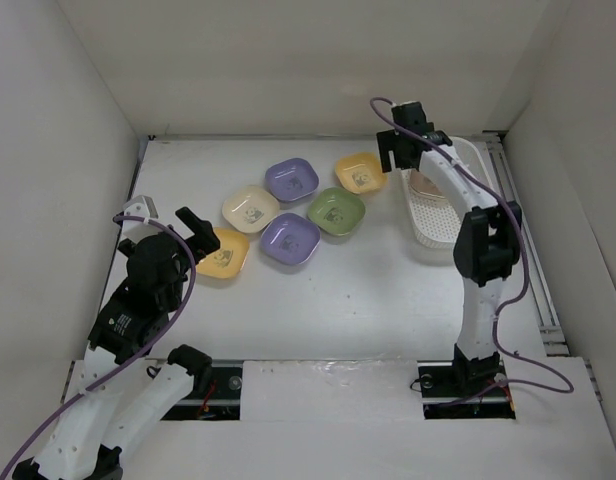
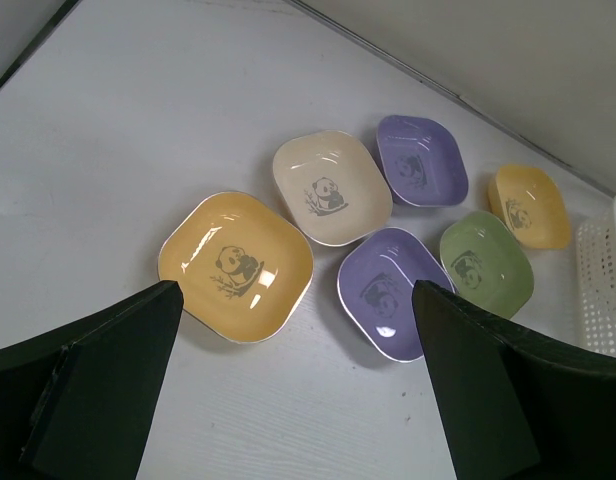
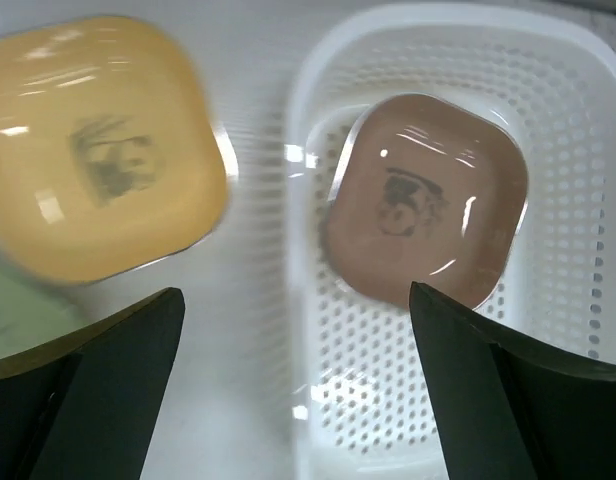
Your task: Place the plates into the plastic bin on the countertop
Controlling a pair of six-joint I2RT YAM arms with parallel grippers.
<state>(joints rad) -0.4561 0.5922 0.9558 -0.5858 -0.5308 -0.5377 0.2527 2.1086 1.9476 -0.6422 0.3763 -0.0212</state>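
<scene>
Beyond your left gripper (image 2: 295, 290), jaws released: 2 yellow plates (image 2: 235, 265) (image 2: 529, 205), 2 purple plates (image 2: 421, 160) (image 2: 393, 292), 1 cream plate (image 2: 331, 187), 1 green plate (image 2: 485, 263). Beyond your right gripper (image 3: 296, 292), jaws released: 1 brown plate (image 3: 423, 200) inside 1 plastic bin (image 3: 573, 300).

Six plates (image 1: 290, 240) are bunched mid-tabletop (image 1: 368, 300) toward the far edge, touching or nearly so, no lane between them. Near half and far-left corner open. Plastic bin (image 1: 433, 225) sits along the right edge. Brown plate (image 3: 423, 200) fills its far part, near part free. Right arm (image 1: 483, 250) overhangs the bin. Gap from bin to the nearest yellow plate (image 1: 359, 172) is narrow.
</scene>
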